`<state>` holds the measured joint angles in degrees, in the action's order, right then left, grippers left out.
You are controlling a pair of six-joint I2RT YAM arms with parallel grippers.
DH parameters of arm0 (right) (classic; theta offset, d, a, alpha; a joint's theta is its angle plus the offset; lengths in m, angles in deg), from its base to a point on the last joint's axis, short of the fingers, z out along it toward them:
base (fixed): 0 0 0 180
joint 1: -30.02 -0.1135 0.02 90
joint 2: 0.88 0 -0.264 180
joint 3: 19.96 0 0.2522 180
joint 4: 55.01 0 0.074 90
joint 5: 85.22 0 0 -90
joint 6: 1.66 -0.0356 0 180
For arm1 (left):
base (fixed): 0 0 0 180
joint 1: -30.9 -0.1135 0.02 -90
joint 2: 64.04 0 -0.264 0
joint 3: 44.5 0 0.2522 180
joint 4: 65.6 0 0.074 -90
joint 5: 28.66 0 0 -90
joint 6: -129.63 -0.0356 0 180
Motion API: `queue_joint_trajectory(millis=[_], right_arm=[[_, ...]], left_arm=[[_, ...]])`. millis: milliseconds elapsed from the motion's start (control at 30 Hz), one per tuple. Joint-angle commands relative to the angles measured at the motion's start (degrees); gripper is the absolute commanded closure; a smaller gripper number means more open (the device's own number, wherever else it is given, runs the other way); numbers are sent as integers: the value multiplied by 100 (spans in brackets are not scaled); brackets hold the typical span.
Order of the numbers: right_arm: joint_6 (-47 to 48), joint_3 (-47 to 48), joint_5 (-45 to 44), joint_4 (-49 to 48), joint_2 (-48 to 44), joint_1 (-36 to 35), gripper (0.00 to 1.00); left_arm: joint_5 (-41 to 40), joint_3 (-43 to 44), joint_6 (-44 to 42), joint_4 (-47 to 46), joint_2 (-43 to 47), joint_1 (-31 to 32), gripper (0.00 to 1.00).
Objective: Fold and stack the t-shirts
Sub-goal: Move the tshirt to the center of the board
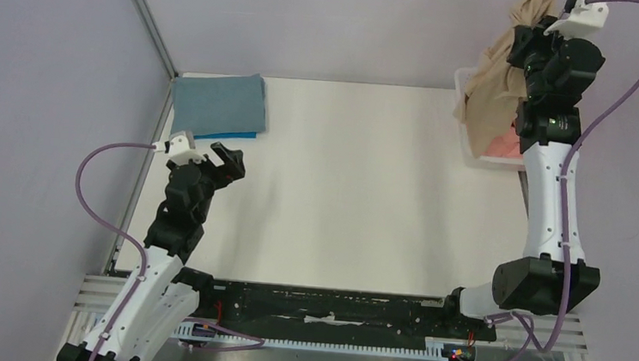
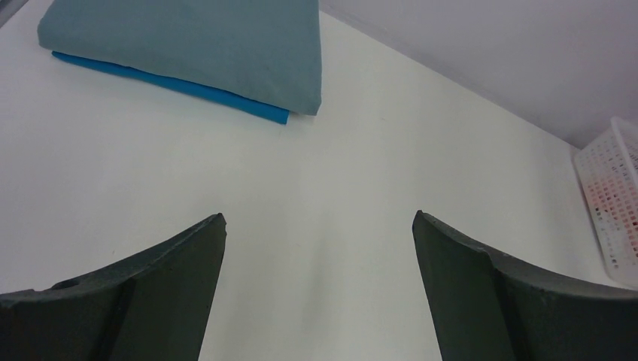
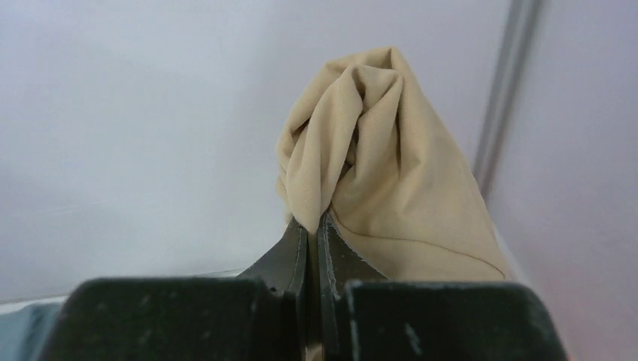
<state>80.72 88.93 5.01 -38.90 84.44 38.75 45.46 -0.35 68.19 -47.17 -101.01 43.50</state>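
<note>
Over the basket (image 1: 497, 161) at the table's (image 1: 341, 191) far right, your right pincer (image 3: 312, 226) was pressed tight on a bunched ridge of the tan t-shirt (image 3: 391, 165), which hung limp. It looked light, soft and floppy, so you would likely have wanted the shoulders or hem corners to spread it flat. Your left pincer (image 2: 317, 216) stood spread near the folded blue t-shirts (image 2: 195, 37).
</note>
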Motion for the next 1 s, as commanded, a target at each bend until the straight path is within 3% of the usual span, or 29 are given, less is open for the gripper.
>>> queue_joint_trajectory(millis=[0,133,333,533,567,633,733,767,800,967], right_arm=[[-261,217,1084,-262,-524,-589,100],[-570,300,1705,-402,-763,-1307,100],[-2080,-981,2723,-1805,-1183,-1858,100],[-2073,-3381,1572,-1736,-2046,-1960,99],[-1960,-4010,1273,-1678,-2243,-1960,94],[-1768,-5149,763,-1633,-2555,-1957,74],[-1565,-6487,-389,-1606,-2819,-1927,34],[-1562,-6672,-844,-1464,-2908,-1923,16],[-1466,-6812,-1093,-1392,-3061,-1935,4],[-338,-6950,-248,-1588,-3746,-2163,2]], left_arm=[[156,251,167,26,67,-21,1],[221,257,181,17,29,-19,1],[245,318,225,87,-7,-20,2],[270,318,260,105,-29,-16,1],[266,320,269,105,-37,-15,1],[286,324,289,108,-60,-21,1],[490,392,317,253,-186,-21,1],[625,434,336,340,-262,-19,1],[741,489,367,467,-333,-21,1],[1679,300,724,601,-728,-17,1]])
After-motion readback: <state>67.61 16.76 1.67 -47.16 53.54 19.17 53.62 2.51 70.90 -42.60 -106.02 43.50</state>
